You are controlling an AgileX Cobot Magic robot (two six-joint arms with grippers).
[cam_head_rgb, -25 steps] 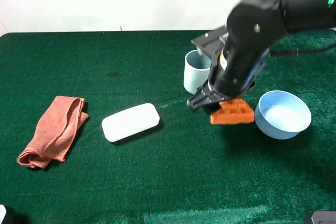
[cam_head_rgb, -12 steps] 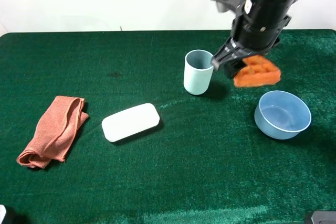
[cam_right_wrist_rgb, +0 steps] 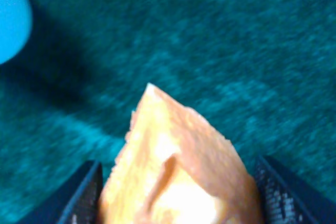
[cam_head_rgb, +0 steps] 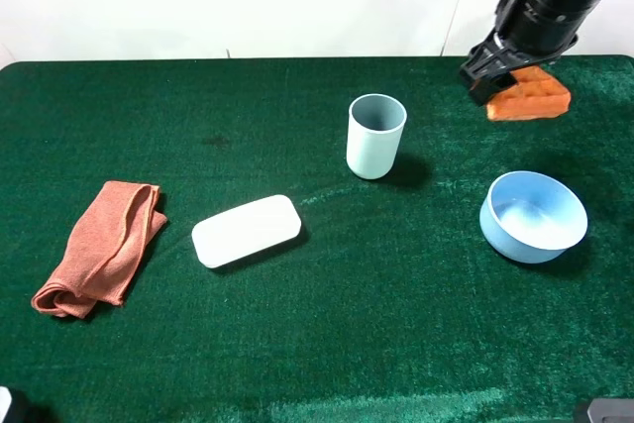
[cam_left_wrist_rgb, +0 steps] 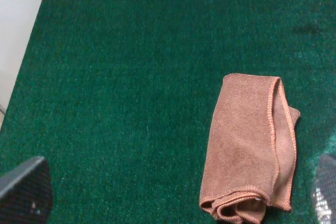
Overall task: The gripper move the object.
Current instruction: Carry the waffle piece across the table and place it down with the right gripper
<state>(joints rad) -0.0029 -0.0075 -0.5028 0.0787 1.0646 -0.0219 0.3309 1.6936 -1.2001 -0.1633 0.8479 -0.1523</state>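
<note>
The object, a small orange waffle wedge (cam_head_rgb: 536,99), hangs in my right gripper (cam_head_rgb: 507,84), high above the far right of the green table (cam_head_rgb: 297,344). The black jaws are shut on it. In the right wrist view the wedge (cam_right_wrist_rgb: 178,171) fills the gap between the two black fingers (cam_right_wrist_rgb: 83,195), with blurred green table below. My left gripper (cam_left_wrist_rgb: 175,190) is open and empty; only its fingertips (cam_left_wrist_rgb: 23,191) show at the corners of the left wrist view, near the folded cloth.
A pale blue cup (cam_head_rgb: 375,136) stands mid-table and a light blue bowl (cam_head_rgb: 533,215) to its right. A white oblong block (cam_head_rgb: 247,230) lies left of centre. A folded rust-orange cloth (cam_head_rgb: 99,245) lies far left, also in the left wrist view (cam_left_wrist_rgb: 252,145).
My right gripper has risen with the waffle wedge from the table between cup and bowl and moved to the far right. The left arm has not moved.
</note>
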